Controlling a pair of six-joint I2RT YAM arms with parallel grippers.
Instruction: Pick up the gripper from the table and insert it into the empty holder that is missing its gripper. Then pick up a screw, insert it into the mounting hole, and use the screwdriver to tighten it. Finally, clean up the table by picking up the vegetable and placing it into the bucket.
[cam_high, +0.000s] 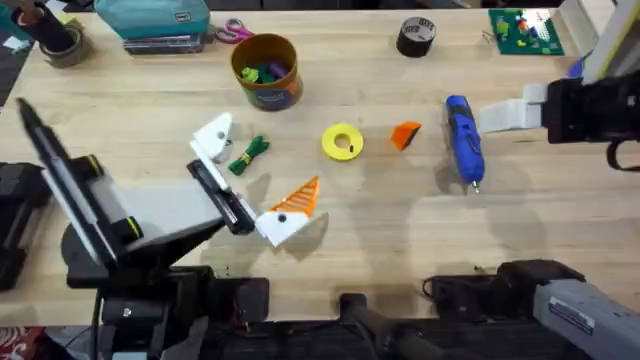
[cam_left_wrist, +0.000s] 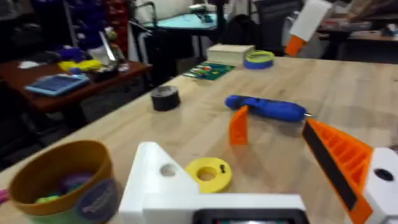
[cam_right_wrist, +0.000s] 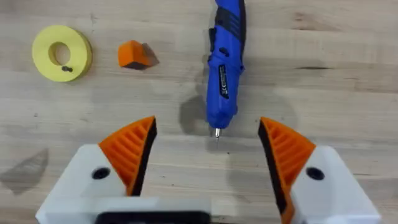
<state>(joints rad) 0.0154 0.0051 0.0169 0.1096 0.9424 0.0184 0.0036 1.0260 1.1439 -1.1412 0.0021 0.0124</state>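
The pale wooden table (cam_high: 400, 230) carries everything; the left arm's claw (cam_high: 250, 185) lies low over its middle, spread wide, one white angular plastic finger base (cam_high: 213, 135) bare of any tip and the other finger (cam_high: 290, 212) wearing its orange ribbed pad; in the left wrist view that bare holder (cam_left_wrist: 155, 177) stands beside the padded finger (cam_left_wrist: 339, 165), nothing held between them. The right arm's gripper (cam_right_wrist: 208, 158) hangs above the table with both orange pads far apart and empty, the tip of the blue pen-shaped electric screwdriver (cam_right_wrist: 224, 68) pointing at the gap between them; from overhead its white fingers (cam_high: 510, 112) sit just right of that screwdriver (cam_high: 463, 140). The orange-tan cylindrical bucket (cam_high: 266, 72) with its dark blue base band stands toward the far side, small coloured toys inside. A yellow ring-shaped disc (cam_high: 343, 141) lies between the left claw and the small orange wedge-shaped plastic fingertip (cam_high: 405, 134), which rests loose on the wood, apart from the disc and the screwdriver. The small green leafy toy vegetable (cam_high: 249, 155) lies just beside the bare holder. A black tape roll (cam_high: 416, 36) sits near the far edge.
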